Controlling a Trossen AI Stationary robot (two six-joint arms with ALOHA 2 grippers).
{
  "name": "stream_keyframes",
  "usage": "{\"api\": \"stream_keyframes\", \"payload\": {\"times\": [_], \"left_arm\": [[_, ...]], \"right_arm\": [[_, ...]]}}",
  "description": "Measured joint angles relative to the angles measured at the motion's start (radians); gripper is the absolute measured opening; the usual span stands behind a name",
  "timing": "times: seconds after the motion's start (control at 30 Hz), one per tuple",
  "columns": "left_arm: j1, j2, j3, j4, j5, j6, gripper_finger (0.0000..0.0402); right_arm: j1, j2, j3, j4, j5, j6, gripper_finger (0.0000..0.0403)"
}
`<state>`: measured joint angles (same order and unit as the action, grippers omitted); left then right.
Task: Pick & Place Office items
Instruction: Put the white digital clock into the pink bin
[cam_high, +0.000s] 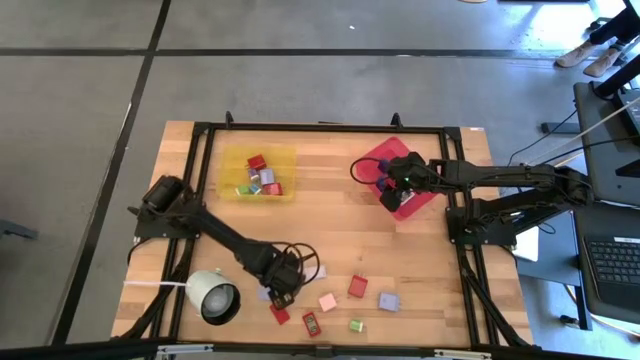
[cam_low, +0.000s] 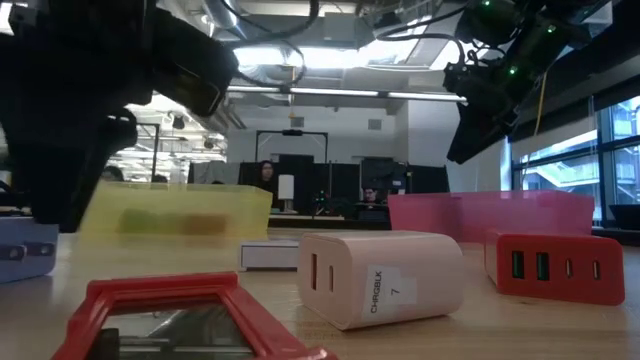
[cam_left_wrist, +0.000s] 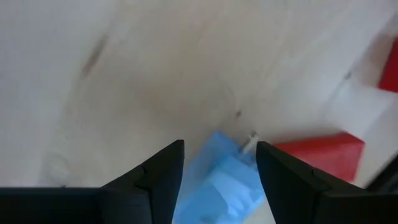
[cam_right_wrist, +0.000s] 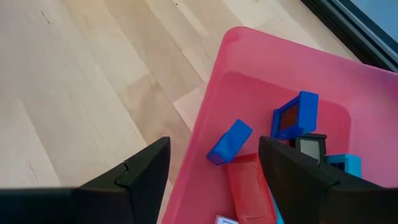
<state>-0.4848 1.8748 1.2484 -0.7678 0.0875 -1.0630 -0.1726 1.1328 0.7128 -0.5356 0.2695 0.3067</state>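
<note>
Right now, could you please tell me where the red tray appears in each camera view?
High view: the red tray lies right of centre, towards the table's far edge.
Low view: its translucent pink wall stands at the right, mid-height.
Left wrist view: not in it.
Right wrist view: it fills the right side.
Shared landmark: the right gripper, open, hovering over the tray.

Office items, small flat blocks: a light blue block (cam_left_wrist: 221, 186) lies flat on the table between the left tool's (cam_left_wrist: 219, 163) parted fingers, a red block (cam_left_wrist: 320, 155) just beside it. Below the right tool (cam_right_wrist: 214, 163), open and empty, a blue block (cam_right_wrist: 230, 141), a red one (cam_right_wrist: 249, 186) and a blue-framed one (cam_right_wrist: 295, 115) lie jumbled.
</note>
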Motion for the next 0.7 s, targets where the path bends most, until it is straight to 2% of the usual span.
{"api": "stream_keyframes", "payload": {"times": [0.17, 0.33, 0.47, 0.57, 0.7], "left_arm": [[-0.021, 0.0, 0.0, 0.0, -0.116, 0.0, 0.0223], [-0.015, 0.0, 0.0, -0.003, -0.135, 0.022, 0.0248], [0.011, 0.0, 0.0, 0.013, -0.248, 0.062, 0.0255], [0.036, 0.0, 0.0, 0.07, -0.313, 0.151, 0.0256], [0.049, 0.001, 0.0, 0.205, -0.34, 0.379, 0.0256]], "right_arm": [[0.0, 0.0, 0.0, 0.004, 0.003, 0.0, 0.0249], [0.0, 0.0, 0.0, 0.005, 0.064, 0.004, 0.0249], [0.0, 0.0, 0.0, 0.011, 0.049, -0.003, 0.0249], [0.0, 0.0, 0.0, 0.011, 0.014, 0.0, 0.0249], [0.0, 0.001, 0.0, 0.011, 0.0, -0.001, 0.0249]]}}
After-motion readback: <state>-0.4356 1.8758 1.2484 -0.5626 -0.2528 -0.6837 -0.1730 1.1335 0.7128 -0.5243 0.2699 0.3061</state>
